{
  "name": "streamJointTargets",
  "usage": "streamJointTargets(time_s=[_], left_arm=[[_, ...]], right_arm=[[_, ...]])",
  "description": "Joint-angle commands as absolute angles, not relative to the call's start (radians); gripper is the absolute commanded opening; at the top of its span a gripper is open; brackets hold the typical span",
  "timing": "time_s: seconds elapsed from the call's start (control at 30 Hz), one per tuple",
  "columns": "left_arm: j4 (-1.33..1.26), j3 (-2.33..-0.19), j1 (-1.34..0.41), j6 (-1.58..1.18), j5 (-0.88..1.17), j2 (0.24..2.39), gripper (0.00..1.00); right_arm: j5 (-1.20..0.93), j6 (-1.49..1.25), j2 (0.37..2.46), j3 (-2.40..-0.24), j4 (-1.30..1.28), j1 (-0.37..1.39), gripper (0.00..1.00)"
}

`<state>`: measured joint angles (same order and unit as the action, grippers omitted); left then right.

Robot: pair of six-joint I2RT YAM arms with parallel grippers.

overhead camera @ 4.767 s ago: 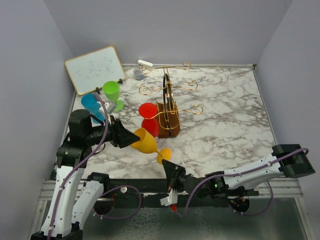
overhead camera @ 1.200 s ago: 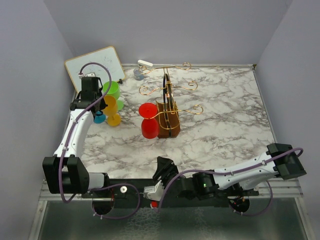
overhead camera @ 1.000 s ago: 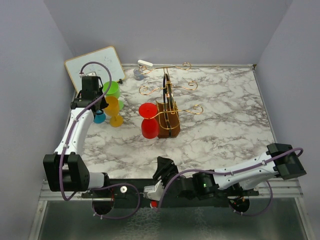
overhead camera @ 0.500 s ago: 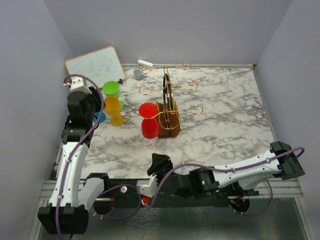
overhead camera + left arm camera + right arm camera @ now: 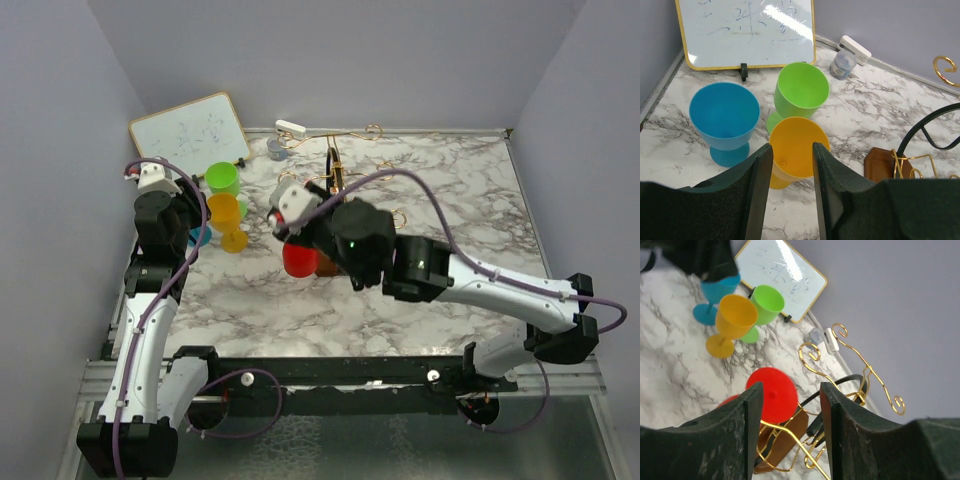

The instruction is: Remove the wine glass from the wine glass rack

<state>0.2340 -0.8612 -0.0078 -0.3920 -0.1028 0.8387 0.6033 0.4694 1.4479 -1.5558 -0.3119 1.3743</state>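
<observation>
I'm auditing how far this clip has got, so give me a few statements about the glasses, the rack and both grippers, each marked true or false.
1. The red wine glass is on the wine glass rack. True.
2. The yellow glass lies on its side. False: it stands upright beside the green glass and the blue glass.
3. The right gripper is shut on the red wine glass. False: it is open, with the glass ahead of it.
4. A whiteboard stands at the table's back left. True.
5. The left gripper holds the blue glass. False: it is open and holds nothing.
</observation>
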Motion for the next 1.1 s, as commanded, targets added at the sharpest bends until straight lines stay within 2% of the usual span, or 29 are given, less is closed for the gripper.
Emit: streamJointTargets(time_s=[0.0, 0.1, 0.2, 0.3, 0.4, 0.57, 0.73, 0.8, 0.97, 1.07], left_arm=[[0.214, -0.855, -0.003, -0.405, -0.108, 0.833, 0.4], [0.213, -0.854, -0.002, -0.412, -0.082, 0.841, 0.4], [0.214, -0.855, -0.002, -0.416, -0.071, 0.843, 0.4], [0.213, -0.853, -0.002, -0.417, -0.064, 0.84, 0.4], [0.214, -0.853, -0.002, -0.419, -0.055, 0.837, 0.4], [0.215, -0.853, -0.002, -0.42, -0.048, 0.835, 0.4], [0.217, -0.854, -0.002, -0.421, -0.046, 0.833, 0.4], [0.218, -0.853, -0.002, -0.421, -0.046, 0.832, 0.4], [0.222, -0.85, -0.002, -0.419, -0.047, 0.827, 0.4], [0.222, -0.851, -0.002, -0.42, -0.049, 0.825, 0.4]], right_arm=[[0.34, 0.149, 1.549, -1.868, -0.579, 1.249, 0.49], [0.147, -0.005, 1.651, -2.088, -0.762, 1.148, 0.49], [-0.13, -0.143, 1.728, -2.218, -0.885, 1.027, 0.48], [-0.411, -0.266, 1.721, -2.155, -0.868, 0.898, 0.41], [-0.541, -0.342, 1.655, -2.006, -0.783, 0.819, 0.39], [-0.579, -0.384, 1.602, -1.904, -0.759, 0.775, 0.44], [-0.667, -0.462, 1.617, -1.85, -0.768, 0.71, 0.35], [-0.649, -0.477, 1.614, -1.833, -0.762, 0.703, 0.35], [-0.595, -0.491, 1.604, -1.812, -0.757, 0.699, 0.38], [-0.577, -0.49, 1.618, -1.816, -0.769, 0.699, 0.45]])
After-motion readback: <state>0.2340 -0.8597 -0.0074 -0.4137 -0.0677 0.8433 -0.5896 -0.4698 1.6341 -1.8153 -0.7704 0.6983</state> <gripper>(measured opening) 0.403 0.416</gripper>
